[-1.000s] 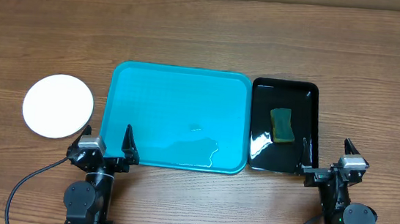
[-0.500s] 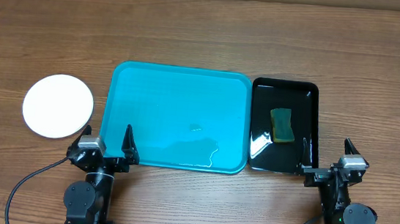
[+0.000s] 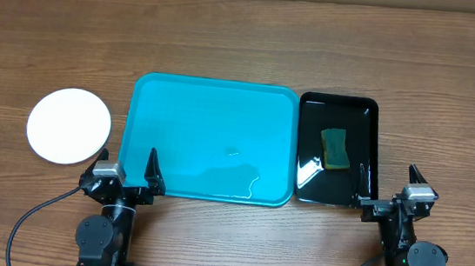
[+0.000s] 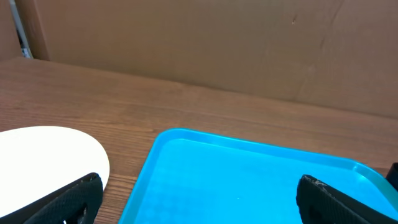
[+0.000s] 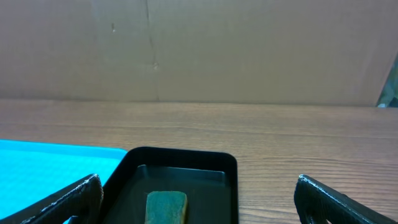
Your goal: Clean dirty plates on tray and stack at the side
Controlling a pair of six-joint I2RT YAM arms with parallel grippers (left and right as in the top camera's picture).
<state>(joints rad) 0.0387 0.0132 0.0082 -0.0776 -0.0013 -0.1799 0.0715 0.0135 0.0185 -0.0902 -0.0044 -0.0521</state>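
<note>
You look to be at the end of the job, or v. close to it. Just ahead of the left pincer [image 3: 127, 157] the tray [image 3: 213, 113] carries no plate, only a thin wet film [image 3: 238, 175] toward its near edge. Ahead and off to that pincer's left, on the bare table [image 3: 247, 38] beside the tray, lie the plates [image 3: 69, 125] (from above you get one white disc; whether it's a stack of 3 can't be told). Ahead of the right pincer [image 3: 387, 177] sits the black tray [image 3: 373, 107], w/ the sponge [image 3: 335, 148] lying further in.

Next move, as I judge it: nothing on the tray to scrub, so confirm the stack. If a plate turns out unwashed, you'd want the sponge first, w/ the right arm.

Both pincers are spread wide, approx. as far as they go. They hold nothing and, as far as I can see, touch nothing.
</note>
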